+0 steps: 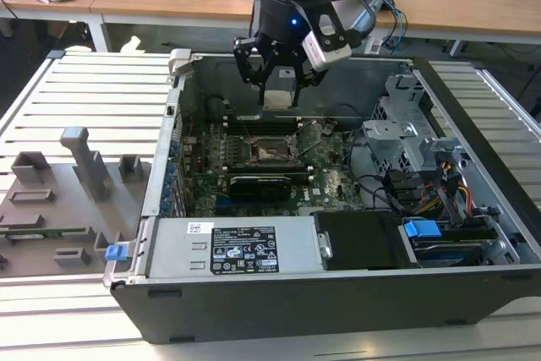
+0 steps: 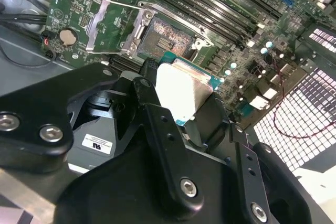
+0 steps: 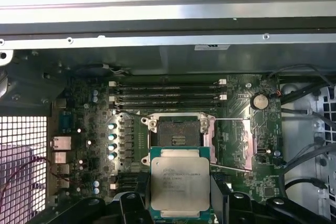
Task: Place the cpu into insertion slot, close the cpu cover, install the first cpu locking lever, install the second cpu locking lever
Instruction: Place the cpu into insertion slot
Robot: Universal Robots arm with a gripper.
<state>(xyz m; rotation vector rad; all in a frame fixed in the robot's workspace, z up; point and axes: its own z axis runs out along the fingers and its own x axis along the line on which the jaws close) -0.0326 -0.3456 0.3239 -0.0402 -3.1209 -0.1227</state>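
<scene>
On a slatted grey metal table, over an open dark-grey metal computer case.
Above the green circuit board, a black pincer: grips two opposite edges of the small flat square silver-grey cpu, holds it level and clear of the board, near but not in the small square dark insertion slot, with the thin square silvery hinged cpu cover swung open beside that uncovered slot.

Bare insertion slot, cpu cover aside
</scene>
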